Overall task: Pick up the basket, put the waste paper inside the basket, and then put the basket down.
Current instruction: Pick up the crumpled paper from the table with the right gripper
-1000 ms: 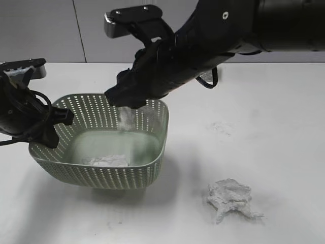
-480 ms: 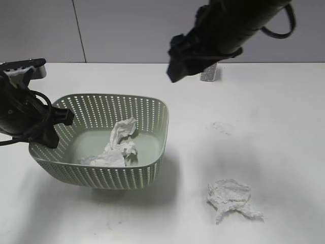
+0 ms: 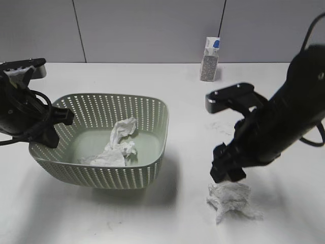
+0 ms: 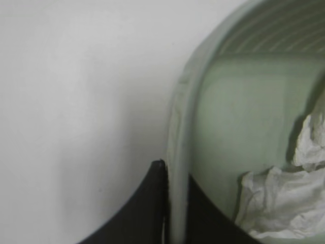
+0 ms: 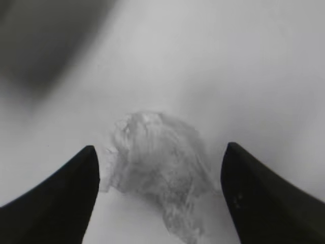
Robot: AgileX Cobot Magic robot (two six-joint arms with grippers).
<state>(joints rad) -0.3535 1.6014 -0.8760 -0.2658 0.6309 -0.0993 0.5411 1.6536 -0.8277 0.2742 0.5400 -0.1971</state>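
- From the outside camera we're seeing the left gripper (image 3: 53,127) clamping the left end of the basket (image 3: 147,137), and that end is sitting higher than the right, so the whole thing is tilting a bit over the counter (image 3: 152,223). Two waste paper wads (image 3: 116,147) are lying inside it. A third wad (image 3: 231,200) is still sitting out on the counter, well off to the right of the basket, with the right gripper (image 3: 226,170) hanging just above it. A white carton (image 3: 209,58) is standing upright at the back by the wall.
- Left wrist cam: we're looking at the gripper (image 4: 175,203) pinching the basket rim (image 4: 179,152), one finger on each side of the wall, so it's closed on it. Paper (image 4: 284,201) is showing inside.
- Right wrist cam: the gripper (image 5: 160,175) is spread wide, gripping nothing, with the loose wad (image 5: 157,168) sitting between its fingers (image 5: 66,188), a bit blurry.
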